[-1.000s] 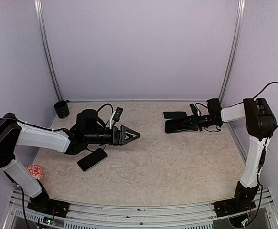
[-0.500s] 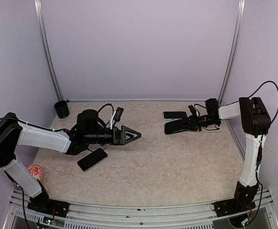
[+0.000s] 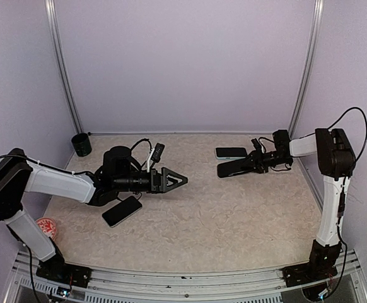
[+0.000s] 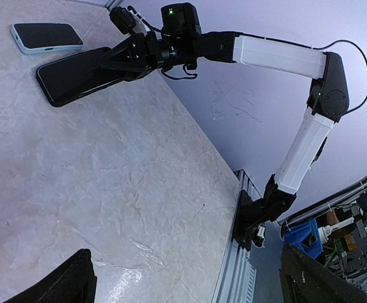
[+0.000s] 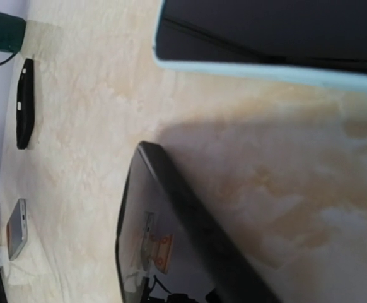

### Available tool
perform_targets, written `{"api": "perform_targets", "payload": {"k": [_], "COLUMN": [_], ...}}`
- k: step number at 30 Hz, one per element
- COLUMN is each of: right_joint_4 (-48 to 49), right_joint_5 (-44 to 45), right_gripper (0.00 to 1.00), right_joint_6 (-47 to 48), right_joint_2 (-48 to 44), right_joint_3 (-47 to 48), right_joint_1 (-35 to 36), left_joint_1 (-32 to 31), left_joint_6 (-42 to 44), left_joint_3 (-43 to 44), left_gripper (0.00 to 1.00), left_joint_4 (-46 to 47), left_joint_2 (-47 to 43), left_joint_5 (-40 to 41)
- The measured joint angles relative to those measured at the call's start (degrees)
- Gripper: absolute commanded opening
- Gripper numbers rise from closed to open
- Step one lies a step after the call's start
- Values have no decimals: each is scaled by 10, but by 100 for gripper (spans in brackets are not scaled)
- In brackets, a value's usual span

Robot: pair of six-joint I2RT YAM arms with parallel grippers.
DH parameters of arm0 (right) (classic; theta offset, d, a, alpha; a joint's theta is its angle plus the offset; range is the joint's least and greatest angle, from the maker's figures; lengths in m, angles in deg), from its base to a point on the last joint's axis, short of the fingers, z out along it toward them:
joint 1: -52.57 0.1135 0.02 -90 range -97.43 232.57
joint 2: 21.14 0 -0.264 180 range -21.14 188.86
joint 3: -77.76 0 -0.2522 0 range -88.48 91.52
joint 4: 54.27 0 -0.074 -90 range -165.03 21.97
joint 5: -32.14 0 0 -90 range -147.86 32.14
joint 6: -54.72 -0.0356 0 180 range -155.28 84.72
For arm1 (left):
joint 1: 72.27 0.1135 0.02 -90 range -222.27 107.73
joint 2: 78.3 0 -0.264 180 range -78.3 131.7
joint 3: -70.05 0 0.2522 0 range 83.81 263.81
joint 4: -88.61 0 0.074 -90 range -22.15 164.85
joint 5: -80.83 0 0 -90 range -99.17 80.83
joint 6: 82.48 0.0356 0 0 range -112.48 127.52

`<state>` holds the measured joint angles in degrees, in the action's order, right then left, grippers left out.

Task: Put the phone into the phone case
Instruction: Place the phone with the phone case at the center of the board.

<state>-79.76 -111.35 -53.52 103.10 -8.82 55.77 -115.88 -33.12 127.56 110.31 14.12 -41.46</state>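
One phone (image 3: 226,169) — between jaws of right tool (image 3: 245,164).

left end effector (image 3: 180,180) splayed, right arm (image 3: 303,146) outstretched

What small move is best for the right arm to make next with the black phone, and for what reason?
Probably open the fingers further and let the black phone down flat on the table. The phone already sits in its black case, beside another phone in a light blue case, with one end between the fingers of the right gripper.
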Motion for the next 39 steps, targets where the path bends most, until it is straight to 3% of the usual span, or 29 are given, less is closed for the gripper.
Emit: {"api": "perform_targets", "payload": {"k": [8, 39], "right_joint_4": [-15, -40], "right_joint_5": [37, 147], "right_gripper": [52, 63], "right_joint_6": [2, 13], "right_joint_2": [5, -10], "right_joint_3": [16, 23], "right_joint_1": [0, -3], "left_joint_1": [-2, -5], "left_joint_6": [0, -3], "left_joint_3": [0, 0], "left_gripper": [99, 99], "left_joint_4": [1, 1], "left_joint_2": [0, 4], "left_joint_5": [0, 1]}}
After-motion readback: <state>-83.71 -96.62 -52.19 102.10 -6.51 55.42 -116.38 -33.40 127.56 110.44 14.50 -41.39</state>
